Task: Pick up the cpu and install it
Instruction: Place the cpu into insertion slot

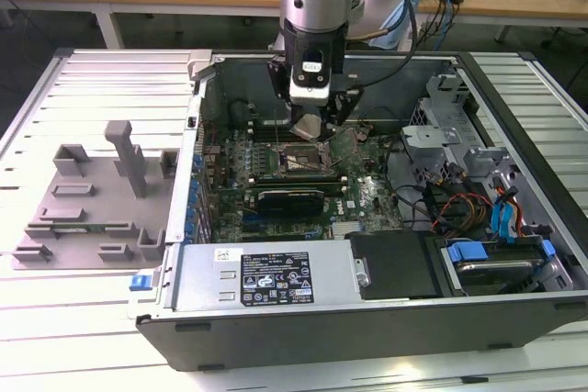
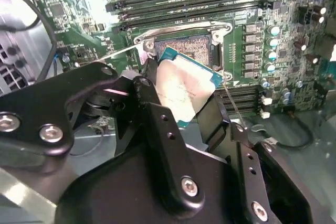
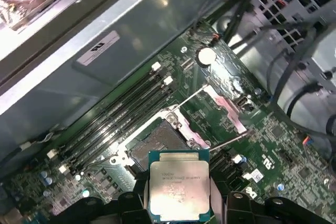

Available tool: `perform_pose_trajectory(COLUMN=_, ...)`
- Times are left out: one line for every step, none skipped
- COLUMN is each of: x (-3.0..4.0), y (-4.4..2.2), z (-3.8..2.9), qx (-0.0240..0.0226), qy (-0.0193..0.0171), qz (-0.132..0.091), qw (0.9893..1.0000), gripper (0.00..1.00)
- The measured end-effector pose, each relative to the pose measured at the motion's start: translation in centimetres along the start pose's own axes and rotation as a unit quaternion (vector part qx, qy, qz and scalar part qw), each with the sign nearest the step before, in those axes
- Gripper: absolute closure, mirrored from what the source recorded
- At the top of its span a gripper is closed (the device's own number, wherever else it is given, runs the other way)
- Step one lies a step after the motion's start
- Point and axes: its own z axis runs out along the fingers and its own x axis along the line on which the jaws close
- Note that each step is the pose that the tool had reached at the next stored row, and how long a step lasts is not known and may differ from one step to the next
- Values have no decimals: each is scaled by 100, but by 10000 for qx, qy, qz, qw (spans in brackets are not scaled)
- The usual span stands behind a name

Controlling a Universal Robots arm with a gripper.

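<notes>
The cpu (image 3: 179, 184), a flat square chip with a silver top plate and teal rim, sits between my gripper's (image 3: 179, 205) black fingers (image 3: 135, 203), which are shut on its two side edges. It hangs a little above the motherboard, beside the open black-framed socket (image 3: 157, 142). In the second wrist view the cpu (image 2: 184, 90) is tilted, with one corner over the socket (image 2: 181, 45) and the fingers (image 2: 149, 95) at its sides. In the exterior view the gripper (image 1: 310, 124) holds the cpu (image 1: 308, 126) inside the open computer case, just above the socket (image 1: 299, 161).
The socket's metal load plate (image 3: 223, 103) is swung open, with its thin lever standing free. Memory slots (image 3: 123, 108) run beside the socket. A black card (image 1: 289, 199), the power supply box (image 1: 266, 277), cables (image 1: 441, 195) and drive bays (image 1: 496, 254) fill the case. A grey fixture (image 1: 92, 199) lies at the exterior view's left.
</notes>
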Motion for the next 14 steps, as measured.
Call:
perform_pose_trajectory(x=0, y=0, z=0, qx=11, qy=-20, qz=372, qw=9993, gripper=45)
perform_pose_trajectory(x=0, y=0, z=0, qx=16, qy=-29, qz=524, qw=9986, gripper=45)
perform_pose_trajectory(x=0, y=0, z=0, qx=20, qy=-36, qz=653, qw=9979, gripper=45)
perform_pose_trajectory(x=0, y=0, z=0, qx=22, qy=-39, qz=718, qw=9974, gripper=45)
perform_pose_trajectory(x=0, y=0, z=0, qx=23, qy=-43, qz=778, qw=9970, gripper=45)
perform_pose_trajectory(x=0, y=0, z=0, qx=27, qy=-49, qz=893, qw=9960, gripper=45)
perform_pose_trajectory(x=0, y=0, z=0, qx=30, qy=-55, qz=996, qw=9950, gripper=45)
perform_pose_trajectory(x=0, y=0, z=0, qx=34, qy=-61, qz=1107, qw=9938, gripper=45)
perform_pose_trajectory(x=0, y=0, z=0, qx=36, qy=-65, qz=1191, qw=9929, gripper=45)
perform_pose_trajectory(x=0, y=0, z=0, qx=38, qy=-69, qz=1256, qw=9921, gripper=45)
perform_pose_trajectory(x=0, y=0, z=0, qx=42, qy=-75, qz=1372, qw=9905, gripper=45)
perform_pose_trajectory(x=0, y=0, z=0, qx=47, qy=-85, qz=1536, qw=9881, gripper=45)
perform_pose_trajectory(x=0, y=0, z=0, qx=50, qy=-91, qz=1663, qw=9860, gripper=45)
perform_pose_trajectory(x=0, y=0, z=0, qx=56, qy=-103, qz=1866, qw=9824, gripper=45)
